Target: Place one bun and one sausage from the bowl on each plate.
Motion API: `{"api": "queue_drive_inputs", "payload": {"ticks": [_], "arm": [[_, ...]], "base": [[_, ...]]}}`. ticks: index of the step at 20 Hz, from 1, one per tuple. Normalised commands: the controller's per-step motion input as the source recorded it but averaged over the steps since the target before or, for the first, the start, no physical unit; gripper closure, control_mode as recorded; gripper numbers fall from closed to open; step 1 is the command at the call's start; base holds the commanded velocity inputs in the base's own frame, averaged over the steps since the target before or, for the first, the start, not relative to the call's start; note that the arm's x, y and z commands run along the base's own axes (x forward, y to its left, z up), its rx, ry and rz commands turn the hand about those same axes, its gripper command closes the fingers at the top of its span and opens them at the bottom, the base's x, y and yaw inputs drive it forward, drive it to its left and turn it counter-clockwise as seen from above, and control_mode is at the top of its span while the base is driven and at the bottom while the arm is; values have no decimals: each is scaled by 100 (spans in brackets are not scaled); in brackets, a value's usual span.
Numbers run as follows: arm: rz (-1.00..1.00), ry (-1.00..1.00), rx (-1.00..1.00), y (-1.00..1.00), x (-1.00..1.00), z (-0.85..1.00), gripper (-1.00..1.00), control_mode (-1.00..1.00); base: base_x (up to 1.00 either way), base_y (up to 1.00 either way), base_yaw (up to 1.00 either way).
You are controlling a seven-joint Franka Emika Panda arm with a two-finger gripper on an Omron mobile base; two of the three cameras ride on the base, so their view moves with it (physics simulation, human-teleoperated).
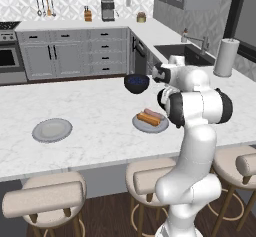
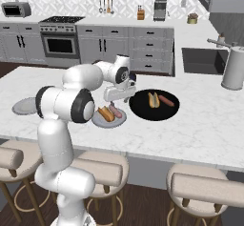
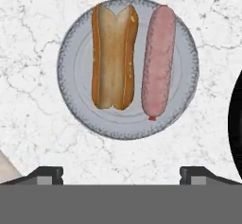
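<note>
Gripper [image 3: 121, 173] hangs released, jaws spread wide, directly above the near plate [image 3: 75, 100], where a bun [image 3: 113, 57] and a sausage [image 3: 158, 60] lie side by side. Beyond on the desk [image 2: 205, 120], the black bowl [image 2: 143, 110] holds another bun [image 2: 153, 99] and sausage [image 2: 166, 100]; the second plate [image 1: 52, 130] sits well apart.

In the hand view, the black bowl [image 3: 236, 124] is being cut off by the right edge, showing just a curved sliver. In the left base view, the arm is hiding that bowl's place but leaving the near plate's [image 1: 141, 125] right rim in view.
</note>
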Motion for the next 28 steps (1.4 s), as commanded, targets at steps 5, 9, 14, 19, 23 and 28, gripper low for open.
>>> {"api": "queue_drive_inputs", "payload": {"ticks": [5,9,14,19,23,28], "arm": [[-18,-2,-1,-51,-41,55,-100,-100],[-23,0,0,-51,-23,46,-100,-100],[-19,0,0,-66,0,27,-100,-100],[-17,-1,0,-64,7,11,-100,-100],[-8,0,-2,-18,61,-41,-100,-100],[-4,0,-2,-1,98,-69,-100,-100]], "base": [[0,0,0],[0,0,0],[0,0,0],[0,0,0],[0,0,0],[0,0,0]]}}
